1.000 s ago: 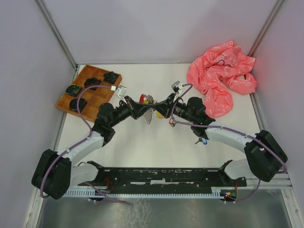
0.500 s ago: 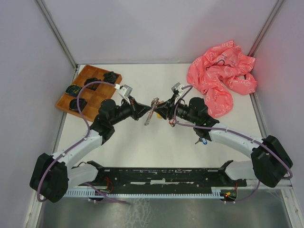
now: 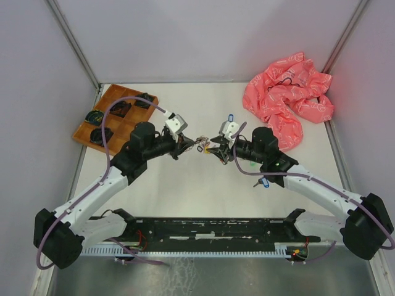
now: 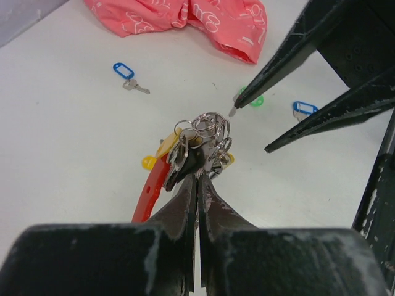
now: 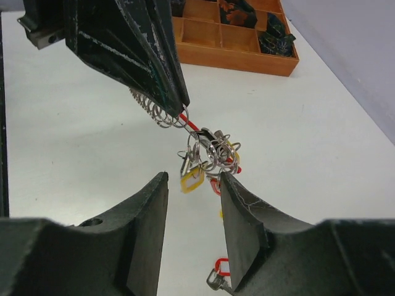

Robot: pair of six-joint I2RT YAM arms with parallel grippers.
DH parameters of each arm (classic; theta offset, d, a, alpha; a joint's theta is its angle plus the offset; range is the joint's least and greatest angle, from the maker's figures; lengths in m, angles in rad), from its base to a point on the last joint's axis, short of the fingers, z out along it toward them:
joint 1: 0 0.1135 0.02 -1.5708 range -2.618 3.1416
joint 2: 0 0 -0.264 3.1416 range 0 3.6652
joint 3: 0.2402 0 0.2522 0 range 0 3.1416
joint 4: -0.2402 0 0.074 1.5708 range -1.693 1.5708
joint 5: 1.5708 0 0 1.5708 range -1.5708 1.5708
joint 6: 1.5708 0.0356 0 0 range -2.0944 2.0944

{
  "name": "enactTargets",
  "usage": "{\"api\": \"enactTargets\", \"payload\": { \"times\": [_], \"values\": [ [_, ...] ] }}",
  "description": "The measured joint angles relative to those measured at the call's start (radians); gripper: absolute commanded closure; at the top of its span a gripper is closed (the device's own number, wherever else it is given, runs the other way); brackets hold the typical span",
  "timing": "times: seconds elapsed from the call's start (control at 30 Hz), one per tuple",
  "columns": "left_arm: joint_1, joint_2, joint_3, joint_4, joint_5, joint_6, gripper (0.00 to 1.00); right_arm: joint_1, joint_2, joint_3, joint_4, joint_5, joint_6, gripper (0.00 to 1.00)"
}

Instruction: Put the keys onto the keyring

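The keyring (image 4: pixel 207 132) is a cluster of silver rings with a curved red piece (image 4: pixel 150 192), and it hangs above the table. My left gripper (image 4: pixel 197 177) is shut on it, as the top view (image 3: pixel 187 143) also shows. Keys with yellow tags (image 5: pixel 192 179) dangle from the keyring (image 5: pixel 213 148). My right gripper (image 5: pixel 192 185) stands open just short of the cluster, touching nothing, its fingers (image 4: pixel 281 58) pointing at it. Loose on the table lie a blue-tagged key (image 4: pixel 126 69), a second blue-tagged key (image 4: pixel 303 109), a green tag (image 4: pixel 252 98) and a red-tagged key (image 5: pixel 219 274).
A crumpled pink cloth bag (image 3: pixel 287 102) lies at the back right. A wooden compartment tray (image 3: pixel 110 120) with dark coiled items sits at the back left. White walls close in both sides and the back of the table (image 3: pixel 185 191).
My right gripper has opened and let go of the keyring, backing off slightly. My left gripper has closed on the keyring and now holds it alone.
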Motion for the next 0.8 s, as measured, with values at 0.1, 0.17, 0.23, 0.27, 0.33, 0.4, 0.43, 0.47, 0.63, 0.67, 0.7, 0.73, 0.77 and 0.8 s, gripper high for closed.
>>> {"api": "enactTargets", "payload": {
  "times": [0.1, 0.17, 0.23, 0.27, 0.33, 0.4, 0.43, 0.47, 0.63, 0.67, 0.7, 0.73, 0.77, 0.8],
  "values": [
    [-0.008, -0.021, 0.011, -0.053, 0.035, 0.115, 0.97, 0.000, 0.004, 0.014, -0.031, -0.059, -0.078, 0.54],
    [-0.013, -0.035, 0.013, -0.086, 0.064, 0.193, 0.97, 0.000, 0.007, 0.030, -0.045, -0.098, -0.116, 0.54],
    [-0.017, -0.043, 0.017, -0.119, 0.093, 0.259, 0.97, 0.000, 0.010, 0.048, -0.058, -0.133, -0.150, 0.55],
    [-0.018, -0.045, 0.020, -0.133, 0.106, 0.293, 0.97, 0.000, 0.013, 0.058, -0.066, -0.151, -0.165, 0.55],
    [-0.022, -0.046, 0.025, -0.154, 0.130, 0.350, 0.97, 0.000, 0.025, 0.086, -0.088, -0.188, -0.188, 0.56],
    [-0.024, -0.046, 0.030, -0.174, 0.148, 0.396, 0.97, 0.000, 0.044, 0.119, -0.111, -0.235, -0.204, 0.58],
    [-0.024, -0.046, 0.032, -0.182, 0.155, 0.420, 0.97, 0.000, 0.053, 0.130, -0.117, -0.252, -0.207, 0.59],
    [-0.026, -0.046, 0.036, -0.191, 0.163, 0.439, 0.97, 0.000, 0.063, 0.142, -0.122, -0.269, -0.209, 0.59],
    [-0.034, -0.046, 0.047, -0.203, 0.193, 0.510, 0.97, 0.000, 0.106, 0.159, -0.135, -0.327, -0.208, 0.63],
    [-0.035, -0.047, 0.047, -0.204, 0.199, 0.518, 0.97, 0.000, 0.111, 0.159, -0.140, -0.333, -0.208, 0.63],
    [-0.036, -0.047, 0.047, -0.208, 0.203, 0.528, 0.97, 0.000, 0.116, 0.159, -0.144, -0.338, -0.208, 0.64],
    [-0.037, -0.048, 0.047, -0.211, 0.207, 0.534, 0.97, 0.000, 0.121, 0.159, -0.146, -0.340, -0.207, 0.64],
    [-0.039, -0.050, 0.047, -0.215, 0.208, 0.541, 0.97, 0.000, 0.125, 0.159, -0.147, -0.341, -0.205, 0.64],
    [-0.040, -0.051, 0.047, -0.219, 0.214, 0.548, 0.97, 0.000, 0.130, 0.159, -0.147, -0.343, -0.202, 0.65]
  ]
}}
